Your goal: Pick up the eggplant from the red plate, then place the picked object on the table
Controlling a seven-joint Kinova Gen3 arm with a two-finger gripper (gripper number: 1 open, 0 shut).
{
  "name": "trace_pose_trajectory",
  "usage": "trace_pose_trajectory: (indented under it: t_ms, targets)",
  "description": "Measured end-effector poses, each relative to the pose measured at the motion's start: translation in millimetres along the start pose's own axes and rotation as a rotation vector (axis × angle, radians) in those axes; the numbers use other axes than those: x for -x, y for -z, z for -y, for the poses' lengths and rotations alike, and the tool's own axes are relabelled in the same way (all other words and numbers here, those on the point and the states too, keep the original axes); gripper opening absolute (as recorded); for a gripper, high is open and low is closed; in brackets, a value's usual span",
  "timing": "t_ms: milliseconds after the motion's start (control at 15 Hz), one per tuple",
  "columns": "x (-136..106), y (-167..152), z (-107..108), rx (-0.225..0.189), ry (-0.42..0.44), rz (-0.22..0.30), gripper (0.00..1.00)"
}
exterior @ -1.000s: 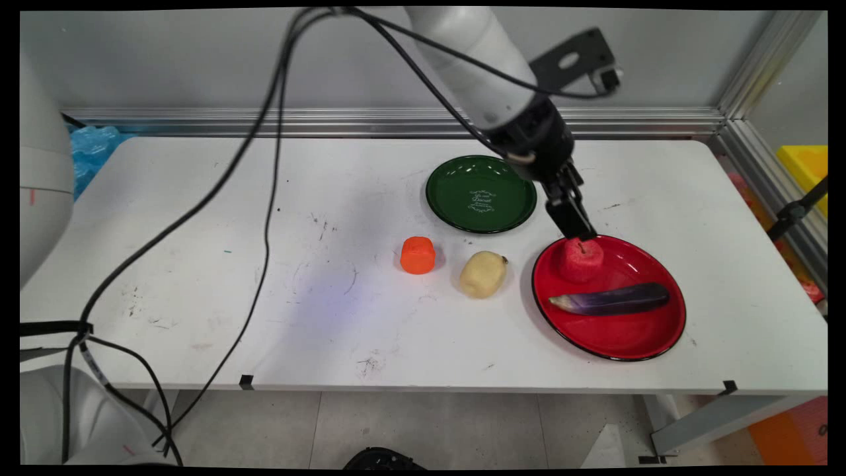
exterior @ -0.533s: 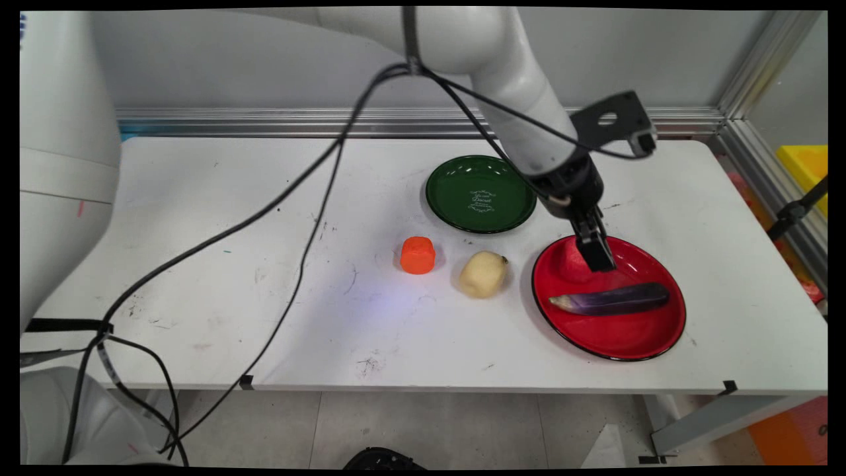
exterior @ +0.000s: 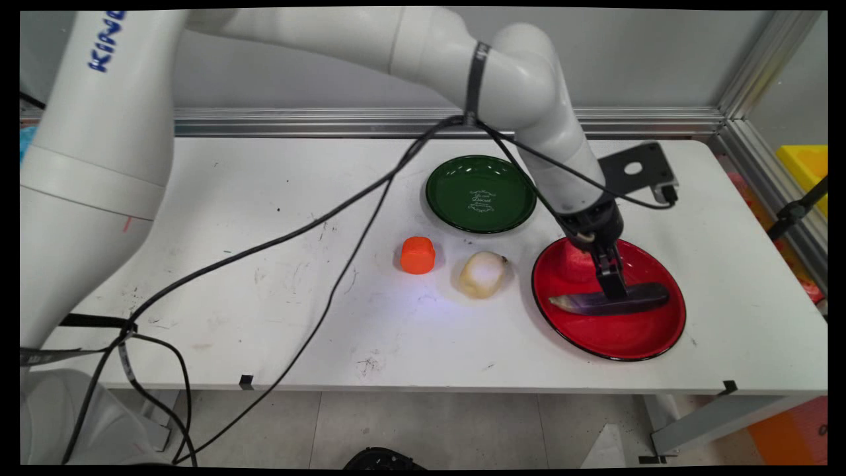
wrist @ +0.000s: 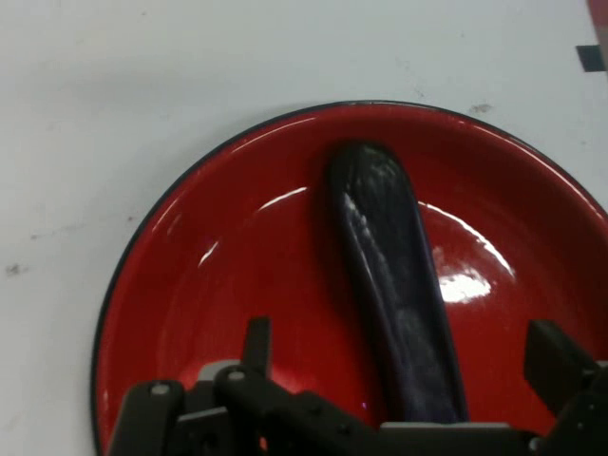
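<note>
Eggplant (wrist: 394, 285) lies below open gripper (wrist: 404, 366) fingers, on red plate (wrist: 237, 256).

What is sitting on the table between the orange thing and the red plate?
A pale yellow potato lies on the table between the orange block and the red plate; the main view shows it.

White table (exterior: 198, 218) with green plate (exterior: 480, 193), red plate (exterior: 621, 337), orange block (exterior: 418, 255), potato (exterior: 483, 274).

At lower right the end effector (exterior: 613, 291) is above the purple eggplant (exterior: 611, 300) in the red plate (exterior: 608, 334), a red apple (exterior: 574, 262) just behind
</note>
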Motion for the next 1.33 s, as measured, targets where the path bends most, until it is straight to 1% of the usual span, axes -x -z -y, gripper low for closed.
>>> trace_pose_trajectory:
  t_ms: [333, 667, 733, 1067, 1333]
  targets:
    - [-6, -36, 1, 0.008, -0.013, 0.012, 1.00]
    - [-10, -60, 3, 0.016, -0.020, 0.018, 1.00]
    - [-11, -63, 3, 0.018, -0.022, 0.018, 0.00]
    - [-14, -68, 4, 0.031, -0.036, 0.015, 0.00]
    - [-15, -55, 5, 0.034, -0.059, 0.011, 0.00]
